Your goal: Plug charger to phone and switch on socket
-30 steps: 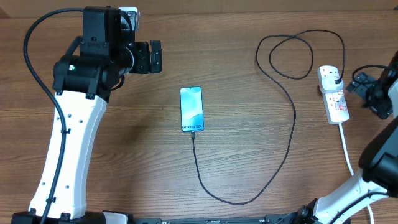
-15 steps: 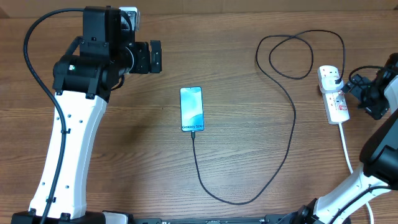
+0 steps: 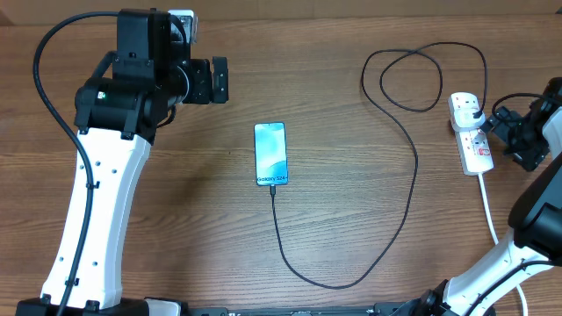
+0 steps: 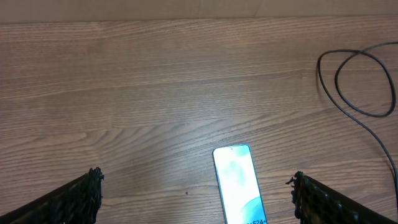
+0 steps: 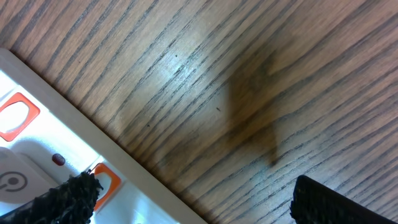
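The phone (image 3: 270,154) lies flat mid-table, its teal screen up. The charger (image 3: 411,180), a thin black cable, runs from the phone's near short edge, loops toward the front, climbs right and coils at the back. Its black plug (image 3: 474,110) sits in a white adapter in the far end of the socket (image 3: 471,140), a white power strip at the right. My right gripper (image 3: 504,130) is open, low beside the strip's right edge. In the right wrist view one of its fingertips (image 5: 69,198) hangs over the strip by an orange-red switch (image 5: 107,178). My left gripper (image 3: 219,81) is open, high up, back-left of the phone (image 4: 239,183).
The strip's thick white cord (image 3: 490,215) trails toward the front right. The cable's coil (image 4: 359,81) shows at the right of the left wrist view. Bare wooden tabletop (image 3: 176,228) lies around the phone.
My right gripper has shifted slightly left, closer to the power strip. The left arm, the phone and the cable have not moved.
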